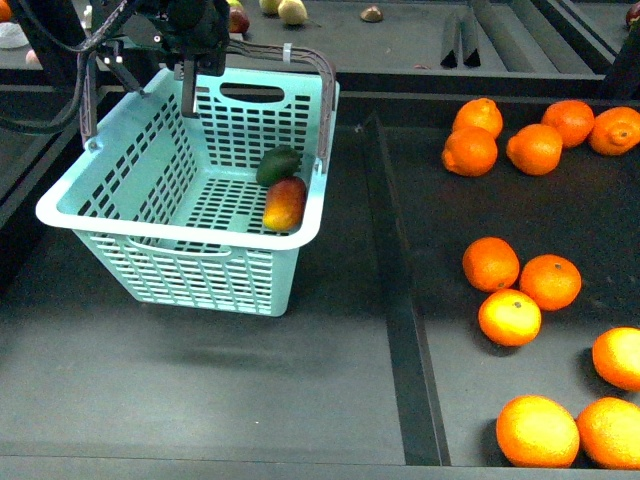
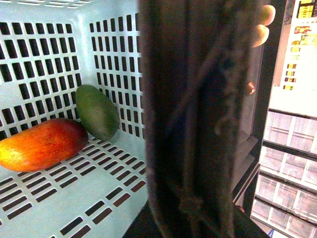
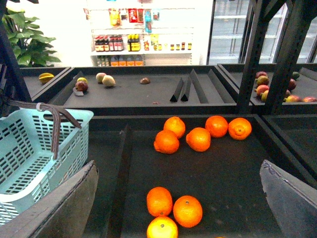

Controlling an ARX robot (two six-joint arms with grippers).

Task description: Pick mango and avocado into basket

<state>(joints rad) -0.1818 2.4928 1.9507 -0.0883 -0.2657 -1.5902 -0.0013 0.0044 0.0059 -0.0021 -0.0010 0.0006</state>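
Note:
The teal basket (image 1: 180,262) hangs tilted above the dark shelf on the left, its brown handles (image 1: 300,55) raised. My left gripper (image 1: 195,65) is shut on the basket's handles at the top. Inside, in the basket's right corner, the red-orange mango (image 1: 285,204) lies against the dark green avocado (image 1: 278,165). The left wrist view shows the mango (image 2: 42,144) and the avocado (image 2: 96,112) side by side on the slotted floor, with the handle (image 2: 198,119) filling the middle. My right gripper (image 3: 181,198) is open above the oranges, with the basket (image 3: 29,158) off to one side.
Several oranges (image 1: 510,150) lie in the right-hand bin, beyond a raised black divider (image 1: 395,290). More oranges (image 3: 198,139) sit beneath my right gripper. The far shelf holds a few fruits (image 3: 104,79) and black wedge dividers (image 3: 181,89).

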